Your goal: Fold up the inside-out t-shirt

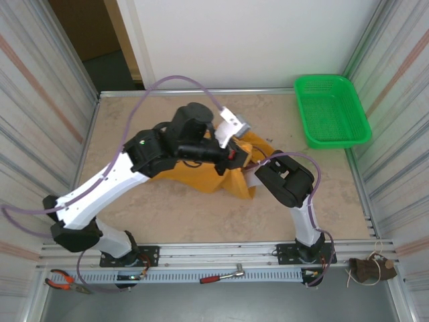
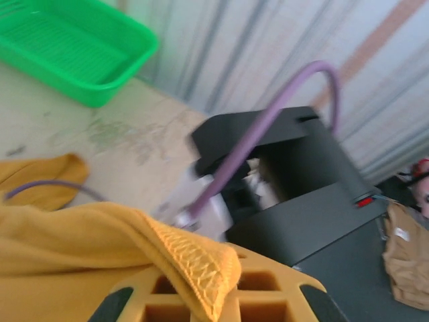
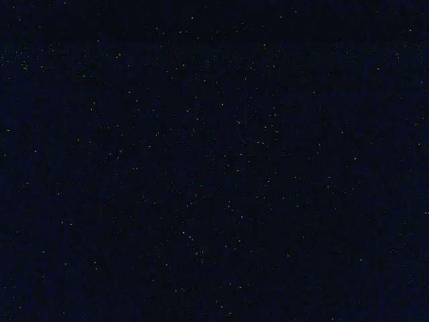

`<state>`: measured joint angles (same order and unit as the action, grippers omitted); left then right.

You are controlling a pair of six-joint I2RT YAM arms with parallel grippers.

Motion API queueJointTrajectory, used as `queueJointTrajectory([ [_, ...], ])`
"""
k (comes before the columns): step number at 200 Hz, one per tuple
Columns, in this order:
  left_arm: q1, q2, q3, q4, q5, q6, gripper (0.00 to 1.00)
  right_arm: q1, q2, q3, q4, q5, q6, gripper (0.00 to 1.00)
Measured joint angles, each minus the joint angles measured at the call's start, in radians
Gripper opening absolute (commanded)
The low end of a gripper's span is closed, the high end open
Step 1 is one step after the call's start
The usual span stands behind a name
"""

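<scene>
left tool (image 2: 209, 303) clenched on the mustard-orange cotton t-shirt (image 1: 201, 180) heaped crosswise beneath it; right tool (image 1: 253, 176) beside it, state untellable.

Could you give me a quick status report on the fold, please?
Left gripper: jaws shut on t-shirt edge. Right arm against the shirt, jaws unreadable. T-shirt bunched mid-table. Green basket far right, apart.

The top view is bright and evenly lit from above, with soft, faint shadows on the beige stone-patterned table (image 1: 201, 215). The left wrist view is smeared by motion blur; only the stitched hem of the mustard-orange cotton t-shirt (image 2: 80, 248) looks fairly sharp. The right wrist view is almost black, showing just speckled noise.
</scene>
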<state>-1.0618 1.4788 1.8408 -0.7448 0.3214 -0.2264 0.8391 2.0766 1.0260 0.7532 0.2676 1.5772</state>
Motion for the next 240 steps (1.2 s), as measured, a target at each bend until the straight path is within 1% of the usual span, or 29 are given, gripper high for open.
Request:
queueJointTrajectory([
  [18, -0.053, 0.043, 0.040, 0.027, 0.018, -0.007, 0.00, -0.010, 0.006, 0.033, -0.001, -0.012, -0.021, 0.41],
  [40, -0.085, 0.051, 0.042, 0.060, 0.038, -0.026, 0.00, -0.031, 0.031, 0.072, -0.010, -0.026, -0.041, 0.42],
  [60, -0.097, 0.043, 0.017, 0.117, 0.059, -0.052, 0.00, -0.051, 0.055, 0.090, -0.030, -0.035, -0.052, 0.46],
  [101, -0.109, 0.029, -0.090, 0.232, 0.101, -0.122, 0.00, -0.078, 0.071, 0.105, -0.089, -0.060, -0.095, 0.58],
  [153, -0.140, 0.044, -0.113, 0.347, 0.143, -0.198, 0.00, -0.079, 0.102, 0.192, -0.157, -0.082, -0.131, 0.63],
  [182, -0.169, 0.123, -0.042, 0.369, 0.167, -0.225, 0.00, -0.079, 0.110, 0.223, -0.190, -0.081, -0.142, 0.68],
  [192, -0.173, 0.165, -0.002, 0.375, 0.182, -0.236, 0.00, -0.080, 0.111, 0.229, -0.201, -0.080, -0.143, 0.70],
  [220, -0.183, 0.294, 0.130, 0.376, 0.224, -0.276, 0.00, -0.080, 0.111, 0.241, -0.222, -0.063, -0.142, 0.72],
  [240, -0.189, 0.339, 0.165, 0.386, 0.251, -0.293, 0.00, -0.080, 0.110, 0.244, -0.227, -0.050, -0.141, 0.75],
])
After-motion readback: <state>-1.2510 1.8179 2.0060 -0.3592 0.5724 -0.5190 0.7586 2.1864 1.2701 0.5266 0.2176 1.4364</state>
